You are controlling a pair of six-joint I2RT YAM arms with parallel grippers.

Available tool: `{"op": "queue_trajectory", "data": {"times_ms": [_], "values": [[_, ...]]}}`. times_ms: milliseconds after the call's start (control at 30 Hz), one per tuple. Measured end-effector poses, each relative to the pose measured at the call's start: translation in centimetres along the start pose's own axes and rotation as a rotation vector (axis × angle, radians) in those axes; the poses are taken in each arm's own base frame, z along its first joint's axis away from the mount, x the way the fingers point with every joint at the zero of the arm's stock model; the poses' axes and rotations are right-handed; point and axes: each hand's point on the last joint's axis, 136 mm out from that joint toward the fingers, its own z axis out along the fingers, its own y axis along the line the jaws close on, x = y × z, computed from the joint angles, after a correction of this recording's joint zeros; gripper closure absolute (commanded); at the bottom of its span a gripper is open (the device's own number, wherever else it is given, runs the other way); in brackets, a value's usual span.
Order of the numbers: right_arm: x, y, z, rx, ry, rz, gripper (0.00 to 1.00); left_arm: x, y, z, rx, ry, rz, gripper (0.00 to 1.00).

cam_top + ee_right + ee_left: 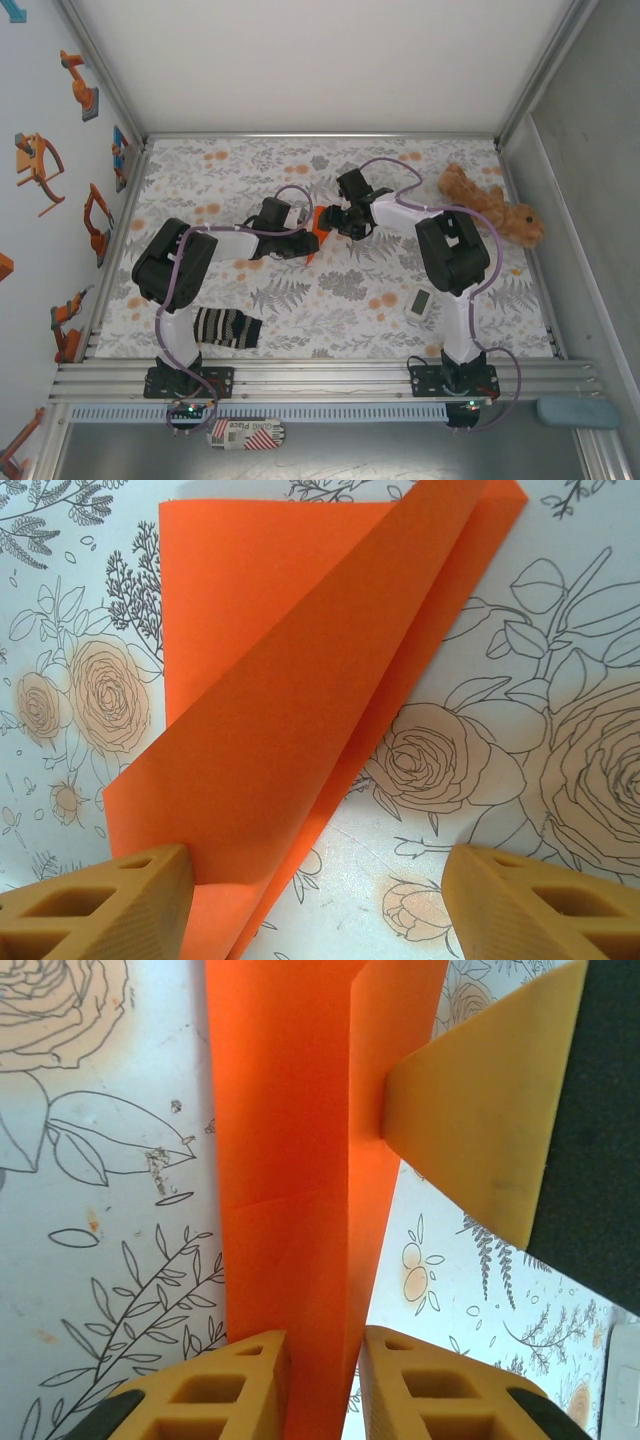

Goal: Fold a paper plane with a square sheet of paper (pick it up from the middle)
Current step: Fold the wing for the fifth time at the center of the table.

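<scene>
The square sheet of paper [318, 224] sits mid-bench [330, 290] between both arms, part-folded with one flap raised. It looks thin, light and floppy and will crease easily, so it is best gripped at the fold line, not the loose edges. Its long axis, the crease, runs straight away from the left gripper [322, 1345], whose jaws are closing on the fold. The right gripper [320, 855] has its jaws wide apart, one finger against the flap.

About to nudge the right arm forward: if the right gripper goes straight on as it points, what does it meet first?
The square sheet of paper: its raised flap stands right ahead of the right gripper, between its open fingers. The left gripper is closing on it just beyond; depth is unclear.
</scene>
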Motion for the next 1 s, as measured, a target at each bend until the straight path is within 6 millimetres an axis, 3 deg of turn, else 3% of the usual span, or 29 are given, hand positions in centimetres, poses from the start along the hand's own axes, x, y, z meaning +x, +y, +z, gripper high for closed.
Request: {"op": "queue_trajectory", "data": {"times_ms": [433,767,900,1000], "values": [[0.0,0.1,-0.1,-0.001,0.001,0.006,0.32,0.0,0.5,0.0,-0.006,-0.01,-0.019,0.86],[-0.3,0.3,-0.8,-0.046,0.02,0.006,0.31,-0.1,0.8,-0.1,0.034,-0.02,-0.06,0.87],[0.1,-0.4,-2.2,-0.061,0.027,-0.01,0.32,0.0,0.7,-0.1,0.041,-0.008,-0.064,0.87],[0.2,0.0,-4.8,-0.11,-0.007,-0.044,0.35,-0.1,0.8,-0.1,0.039,0.005,-0.072,0.88]]}}
